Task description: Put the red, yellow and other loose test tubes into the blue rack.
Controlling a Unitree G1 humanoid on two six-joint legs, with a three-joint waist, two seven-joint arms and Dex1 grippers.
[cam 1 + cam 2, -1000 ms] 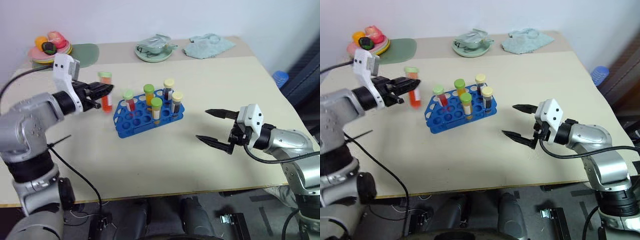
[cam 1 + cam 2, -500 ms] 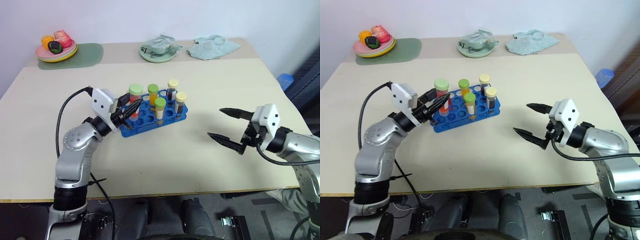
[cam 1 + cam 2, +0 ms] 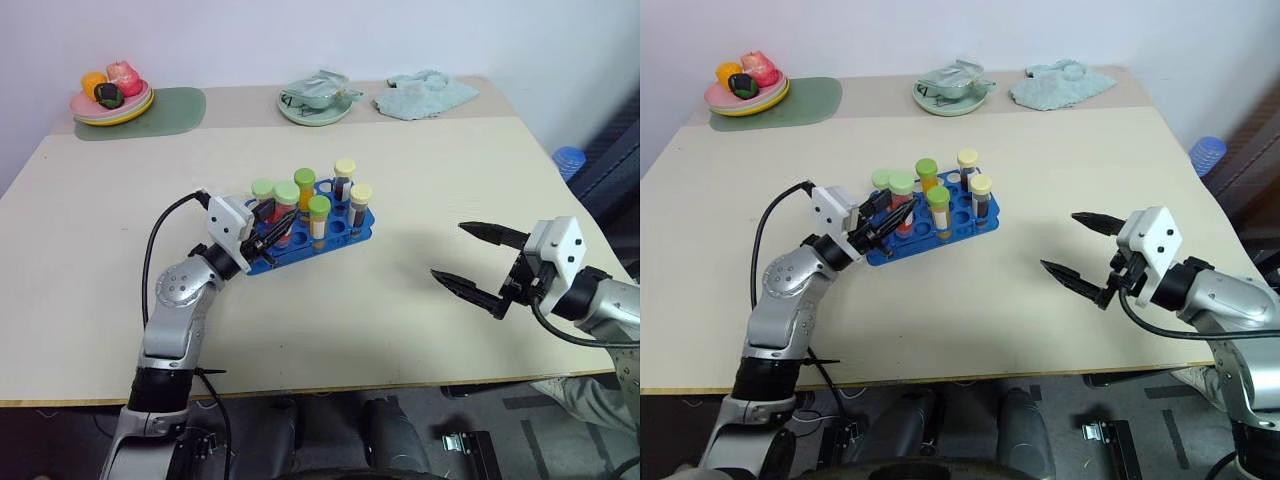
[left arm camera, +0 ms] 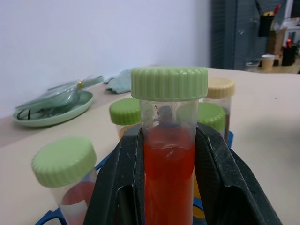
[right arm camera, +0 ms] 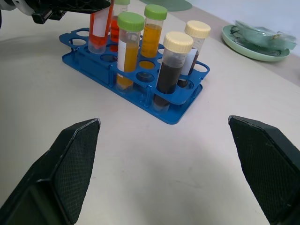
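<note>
Beige table [image 3: 420, 200]: blue rack [image 3: 352, 226] left of centre. Left gripper [image 3: 270, 228], pinching the red tube [image 3: 283, 212] (green cap), has dropped from the rack's left side onto its near-left holes. Right gripper [image 3: 478, 264], fingers spread wide, hangs lower right, slightly further right than before; bare tabletop between.

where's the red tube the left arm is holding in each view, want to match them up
left eye view: red tube above the near-left end of the blue rack, clamped in the left end effector.
right eye view: same spot.
left wrist view: centre, between the black fingers.
right wrist view: far end of the rack.
shared landmark: the green-capped orange tube.
</note>
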